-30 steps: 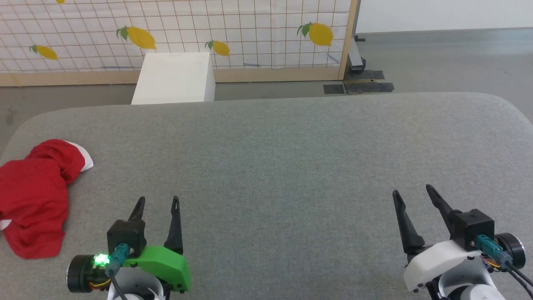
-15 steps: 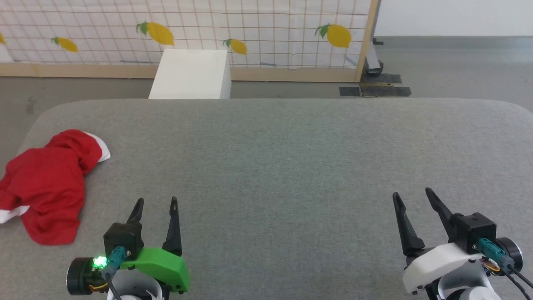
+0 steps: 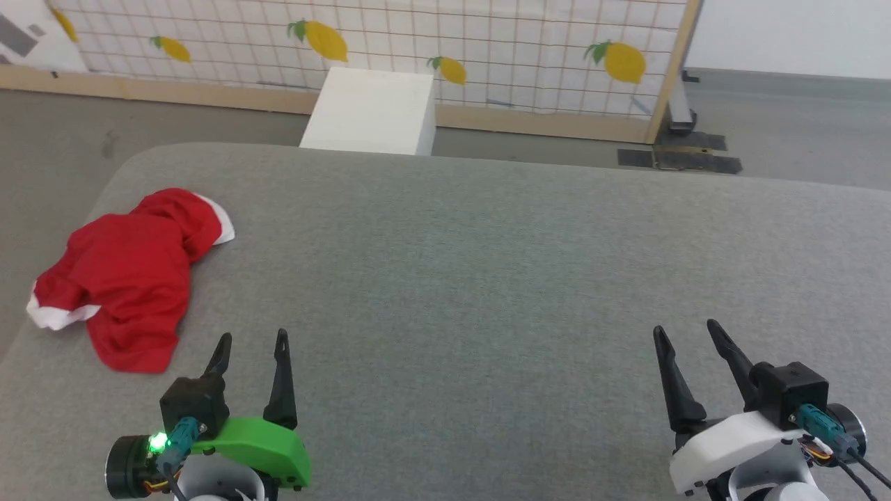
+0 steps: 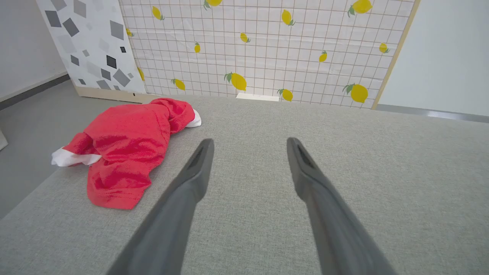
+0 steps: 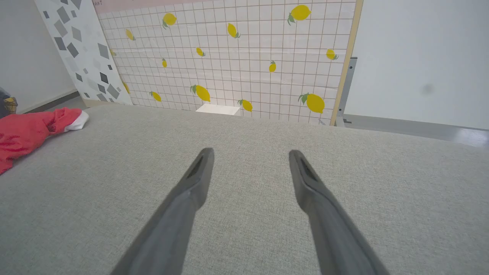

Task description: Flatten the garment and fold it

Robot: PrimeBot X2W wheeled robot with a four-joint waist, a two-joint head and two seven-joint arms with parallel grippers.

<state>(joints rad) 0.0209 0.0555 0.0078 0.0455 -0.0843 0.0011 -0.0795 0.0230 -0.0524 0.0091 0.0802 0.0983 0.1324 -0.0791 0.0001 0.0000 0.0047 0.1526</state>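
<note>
Garment [image 5: 21, 133], crumpled, is running off the right wrist view's left edge, its folds hiding the waistband; white box [image 3: 369, 111] is standing partly hidden behind the counter [image 3: 487, 264]; dark item [image 5: 7, 105] beside the garment is showing too small to identify.

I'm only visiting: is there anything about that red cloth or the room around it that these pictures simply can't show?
Garment, head view: bunched up; its own folds hide its full shape and underside.
Garment, right wrist view: cut off by the left edge.
White box, head view: the table edge hides its base.
Dark object, right wrist view: cut by the left edge, too small to identify.
</note>
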